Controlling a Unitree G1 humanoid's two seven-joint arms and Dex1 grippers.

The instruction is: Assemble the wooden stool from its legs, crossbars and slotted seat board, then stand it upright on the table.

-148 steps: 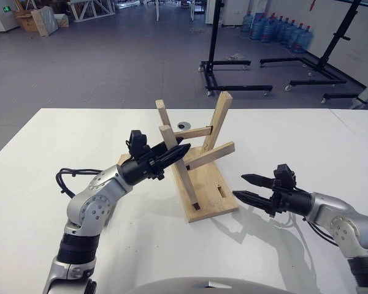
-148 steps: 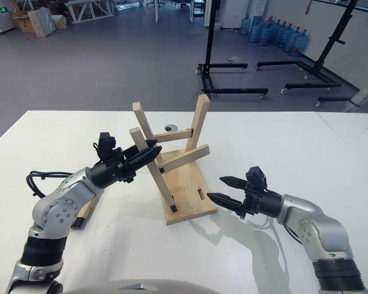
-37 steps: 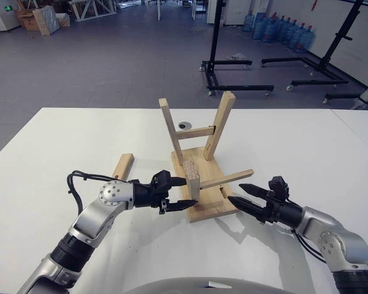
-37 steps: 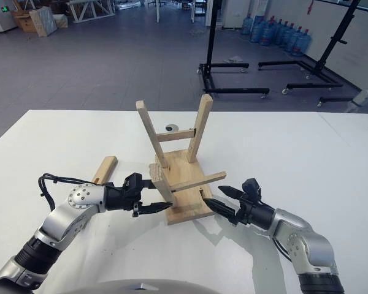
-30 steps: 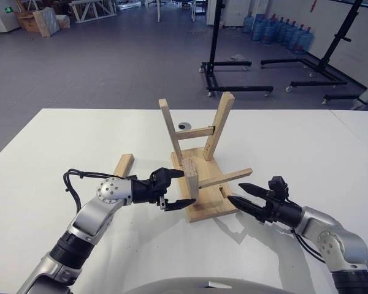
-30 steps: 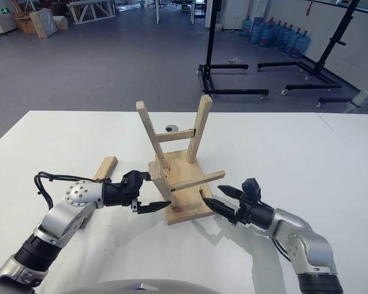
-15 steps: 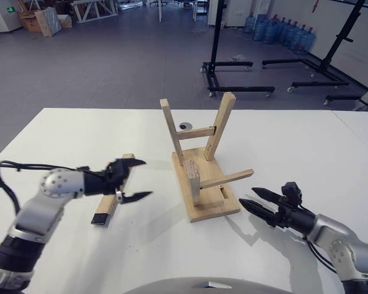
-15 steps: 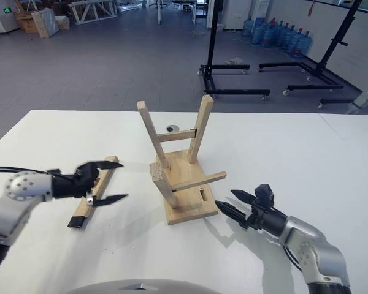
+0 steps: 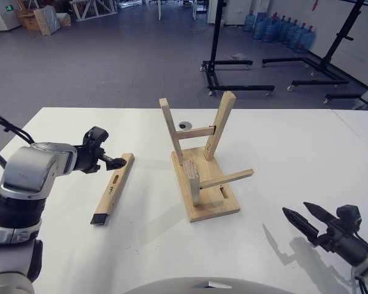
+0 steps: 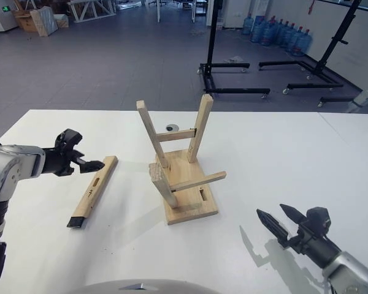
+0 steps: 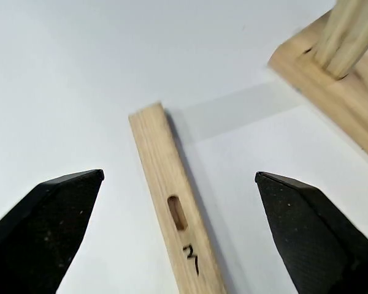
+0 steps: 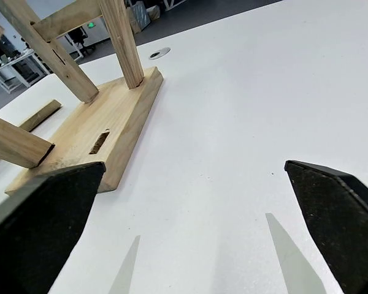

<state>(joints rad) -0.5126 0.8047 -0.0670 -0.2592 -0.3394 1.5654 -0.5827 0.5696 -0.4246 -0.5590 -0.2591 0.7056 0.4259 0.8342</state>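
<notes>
The slotted seat board (image 9: 210,197) lies flat on the white table. Two legs (image 9: 172,130) joined by a crossbar (image 9: 195,131) stand up from its far end. A third leg (image 9: 191,181) leans at the near left, with a crossbar (image 9: 228,179) sticking out to the right, its end free. A fourth leg (image 9: 113,187) lies loose on the table to the left. My left gripper (image 9: 118,162) hovers open over that leg's far end (image 11: 172,202), touching nothing. My right gripper (image 9: 294,208) is open above the table, well right of the board (image 12: 104,138).
A round grommet (image 9: 184,125) sits in the table behind the stool. Bare table (image 9: 282,153) stretches to the right and along the front. Black wheeled stands (image 9: 239,89) are on the floor beyond the far edge.
My left gripper has swung left and down, from beside the stool's leaning leg to the loose leg's far end. The right gripper has pulled away from the seat board toward the near right.
</notes>
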